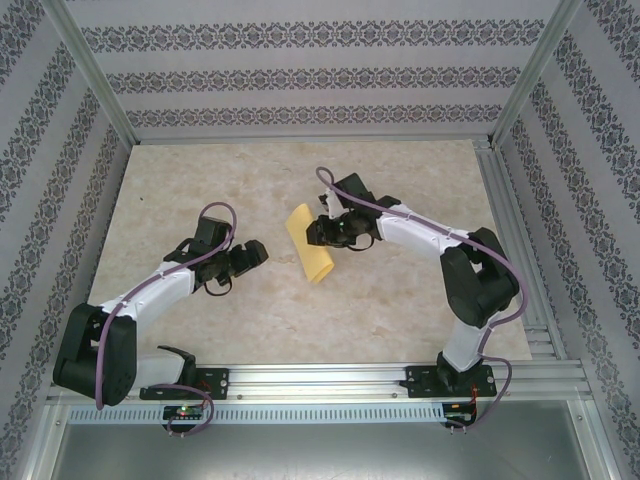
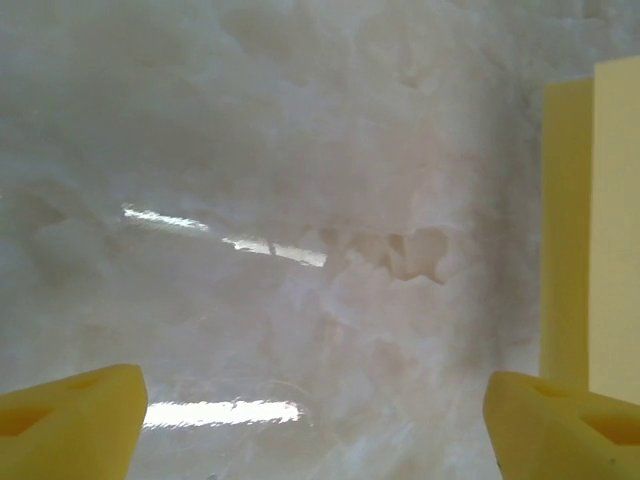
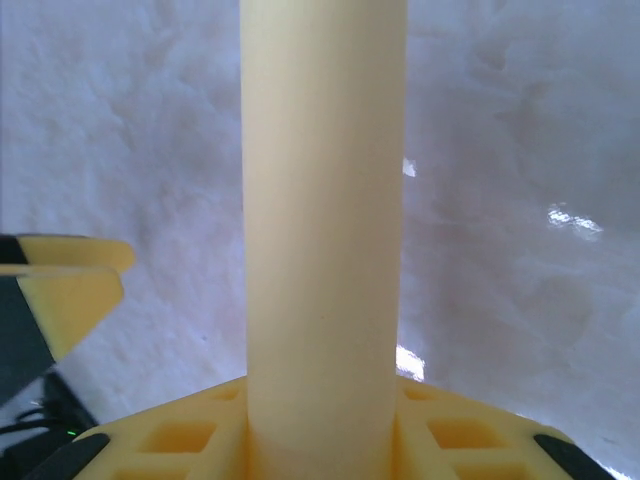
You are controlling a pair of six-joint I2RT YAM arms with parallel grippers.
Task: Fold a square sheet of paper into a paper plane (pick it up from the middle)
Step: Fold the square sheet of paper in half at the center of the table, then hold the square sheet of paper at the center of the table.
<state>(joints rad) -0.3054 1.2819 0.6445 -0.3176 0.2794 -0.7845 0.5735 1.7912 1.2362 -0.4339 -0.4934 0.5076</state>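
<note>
Top external view: the square sheet of paper (image 1: 309,243), curled between the right gripper's fingers, is held slanted above the middle of the bench (image 1: 330,320). The right gripper (image 1: 324,232) is at the right long edge of the paper. From the right wrist, the paper runs straight up from between the two yellow fingers. The left gripper (image 1: 251,256) is near the left side of the paper, with its fingers wide apart and holding nothing.

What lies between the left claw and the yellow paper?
Bare marble tabletop, seen in the top external view between the left claw and the yellow paper.
</note>
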